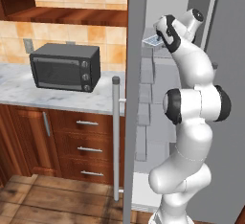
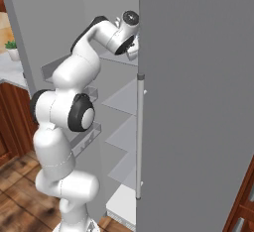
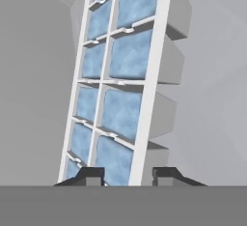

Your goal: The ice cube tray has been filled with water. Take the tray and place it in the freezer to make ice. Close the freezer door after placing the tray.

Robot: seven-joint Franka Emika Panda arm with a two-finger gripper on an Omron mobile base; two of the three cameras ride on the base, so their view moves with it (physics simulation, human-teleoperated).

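From behind on the left, the arm (image 1: pixel 191 117) reaches up into the open freezer (image 1: pixel 165 89), and the tray (image 1: pixel 153 40) sits at its hand, level with an upper shelf. The freezer door (image 1: pixel 134 98) stands edge-on toward me with its bar handle (image 1: pixel 116 137) at the front; it is wide open, so closing it is left to do. To the left a black microwave (image 1: pixel 64 66) rests on the marble counter (image 1: pixel 19 91), over wooden drawers (image 1: pixel 88 146), all well apart from the work.

Over on the right side, the other door (image 2: pixel 198 102) takes up most of the picture, its handle (image 2: pixel 140 137) running down its edge. The arm's upper end goes in past that edge, above a stack of pale shelves (image 2: pixel 124 132). Door bins (image 2: pixel 74 65) line the open door beside the arm's elbow; I'd watch those on the way out.

Looking along the hand, the gripper (image 3: pixel 128 176) is clamped on the near end of the tray's right-hand rim, one tip on each side of it. The water (image 3: pixel 120 114) fills both rows of cells. The tray looks tilted here, though the camera rolls with the hand. I judge the carrying done and the tray inside the freezer but not yet let go; whether it rests on a shelf I cannot tell. Release, withdrawal and the door remain.
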